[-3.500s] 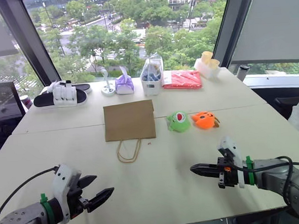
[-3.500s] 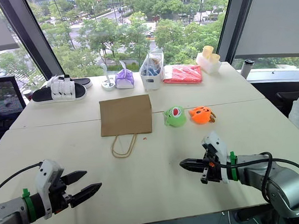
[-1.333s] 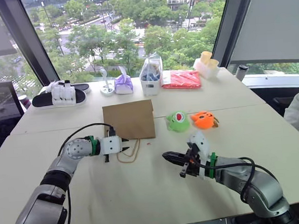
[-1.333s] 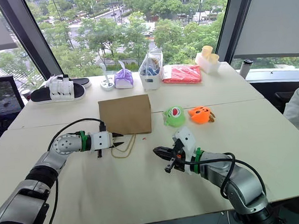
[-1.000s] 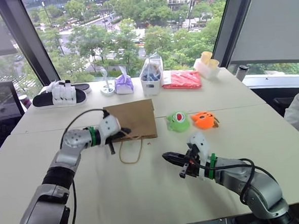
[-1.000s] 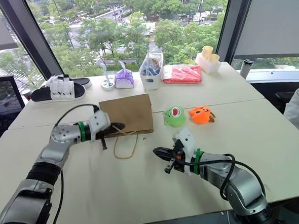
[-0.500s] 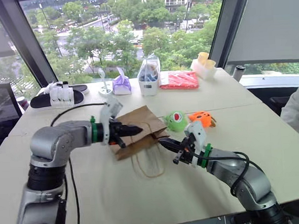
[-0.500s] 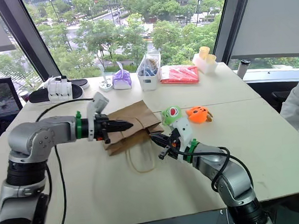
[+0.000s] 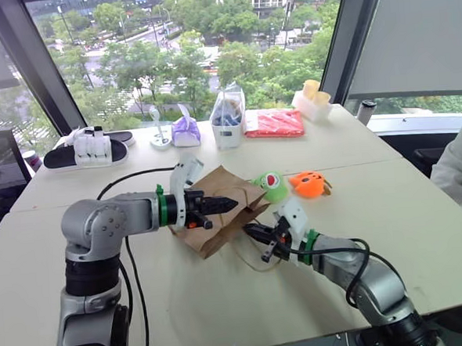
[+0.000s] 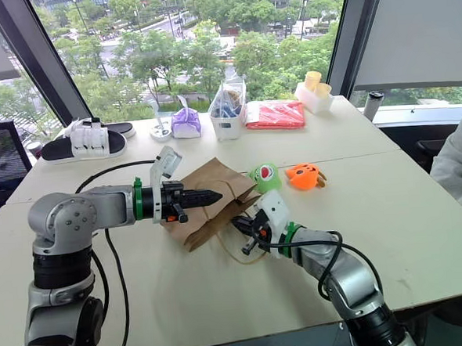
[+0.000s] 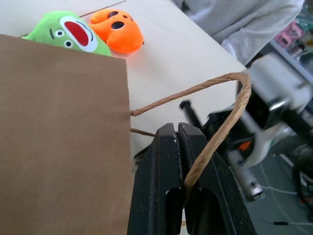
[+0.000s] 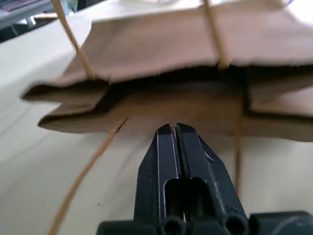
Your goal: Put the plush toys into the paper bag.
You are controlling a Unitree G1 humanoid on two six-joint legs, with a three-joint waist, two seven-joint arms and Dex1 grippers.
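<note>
Head views: mid-frame, the left tool (image 9: 231,203) is pinched on a handle of the paper bag (image 9: 219,236), lifting its mouth off the surface (image 9: 184,309). Just right of the bag's mouth, the right tool (image 9: 250,231) points at the opening, fingers pressed together and empty. The green plush toy (image 9: 273,186) and the orange plush toy (image 9: 312,184) lie on the surface right of the bag, so nothing is packed yet; both remain to go in.

Left wrist view: the twisted handle (image 11: 215,142) runs between the closed fingers (image 11: 166,161); both toys sit beyond the bag's edge, upper left.

Right wrist view: the bag's mouth gapes slightly ahead of the closed fingers (image 12: 168,152).

No writing or brand is legible.
</note>
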